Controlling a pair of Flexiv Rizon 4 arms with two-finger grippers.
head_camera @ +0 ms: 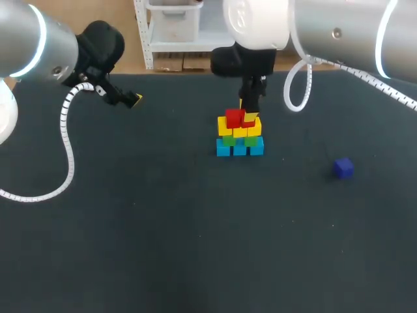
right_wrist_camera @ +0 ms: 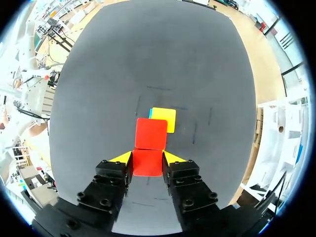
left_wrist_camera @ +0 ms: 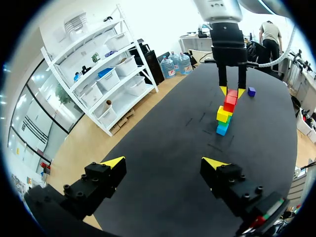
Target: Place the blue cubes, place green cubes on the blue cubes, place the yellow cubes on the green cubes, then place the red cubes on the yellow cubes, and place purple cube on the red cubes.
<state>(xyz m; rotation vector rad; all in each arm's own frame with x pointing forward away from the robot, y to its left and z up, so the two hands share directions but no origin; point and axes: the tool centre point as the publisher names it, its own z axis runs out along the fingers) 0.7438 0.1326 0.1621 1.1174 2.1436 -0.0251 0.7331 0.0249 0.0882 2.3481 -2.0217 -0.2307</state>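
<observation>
Near the middle of the dark matte table (head_camera: 163, 235), a row of small blue cubes (head_camera: 240, 149) bears small green cubes (head_camera: 229, 139), then small yellow cubes (head_camera: 225, 128), then two small red cubes (head_camera: 234, 119) side by side. The right gripper (right_wrist_camera: 147, 157), above the stack, clasps the right-hand red cube (right_wrist_camera: 147, 167). A small purple cube (head_camera: 343, 167) lies alone, well right of the stack. The left gripper (left_wrist_camera: 165, 163) hangs at the far left rear.

Robot lab: arms (head_camera: 339, 32), dark table (head_camera: 163, 248)
</observation>
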